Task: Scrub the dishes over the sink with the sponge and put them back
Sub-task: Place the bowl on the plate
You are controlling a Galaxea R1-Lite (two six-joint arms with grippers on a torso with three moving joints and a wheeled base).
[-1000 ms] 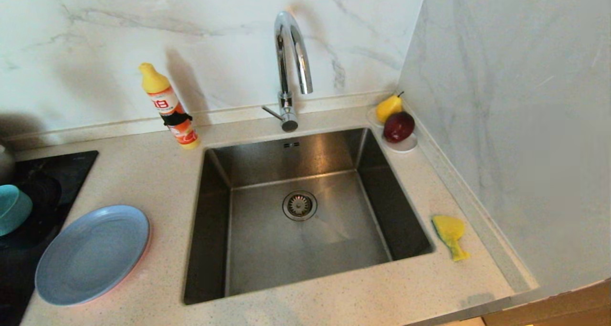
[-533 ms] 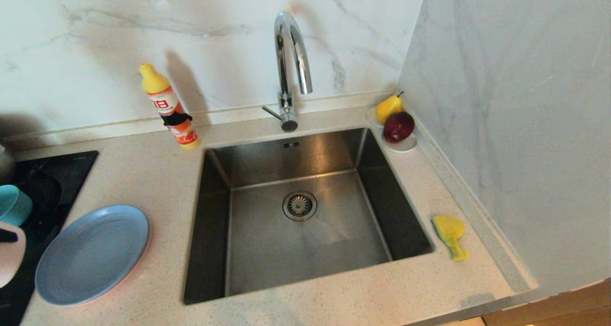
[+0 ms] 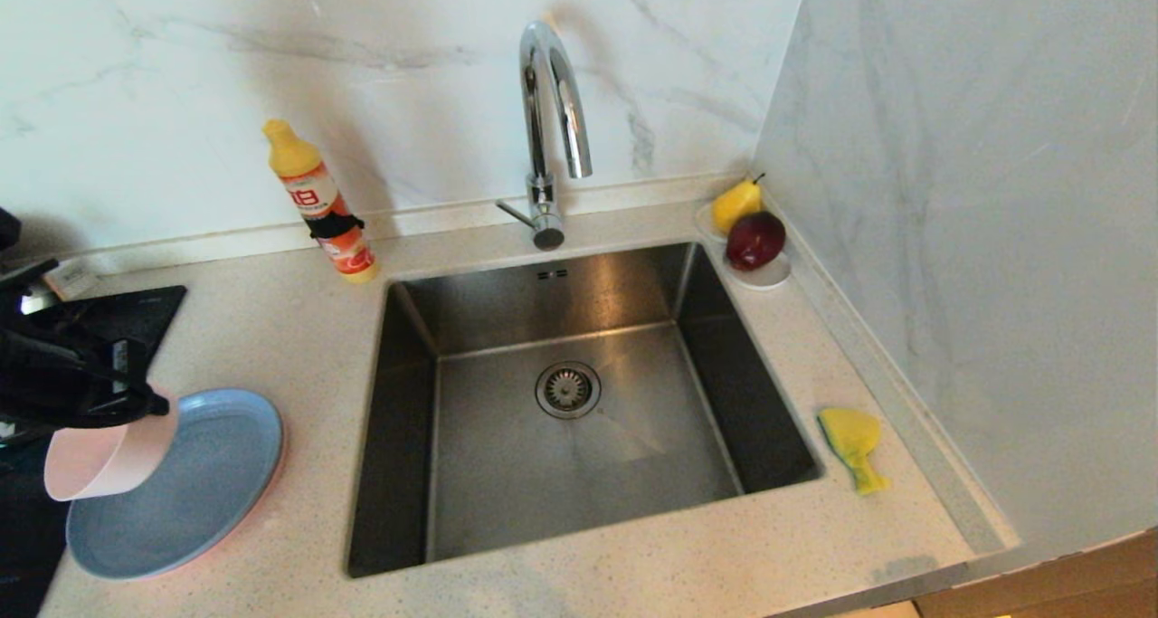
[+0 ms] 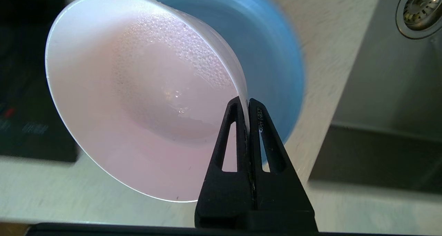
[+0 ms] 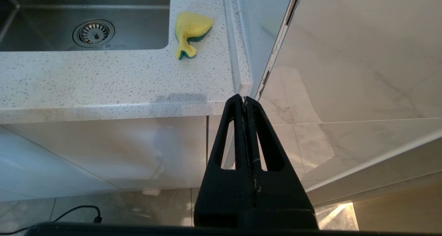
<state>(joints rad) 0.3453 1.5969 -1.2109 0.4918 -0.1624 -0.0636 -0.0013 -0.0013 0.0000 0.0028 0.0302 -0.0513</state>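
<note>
Bowl: pale pink-white bowl (image 4: 138, 94) hangs tipped on its side from the left gripper (image 4: 248, 103), above the left edge of the grey-blue plate (image 3: 194, 482), left of the sink (image 3: 579, 401).
Grip: fingers (image 4: 229, 139) pinched narrow on the bowl's thin rim, one inside the wall, one outside.
Handling: looks like light, stiff plastic with a glossy, probably slippery inside; a one-point rim pinch will likely let it swing or twist under scrubbing, so brace it gently.
Bowl contents: nothing solid; a few wet glints near the bottom.
Plate: lies flat on the desk (image 3: 289, 347), bare on top; a salmon-pink edge shows beneath it. Shallow and wide, so best taken by the rim.
Sponge: yellow sponge (image 3: 852, 444) with green underside on the desk, right of the sink; soft, squashes easily, take it across the body.
Sink contents: only the drain strainer (image 3: 567, 389).
Saucer: small white saucer (image 3: 764, 276) holds a pear and a dark red fruit.
Right gripper: right gripper (image 5: 245, 101) parked above desk height by the near right corner, fingers pressed together, holding nothing.
</note>
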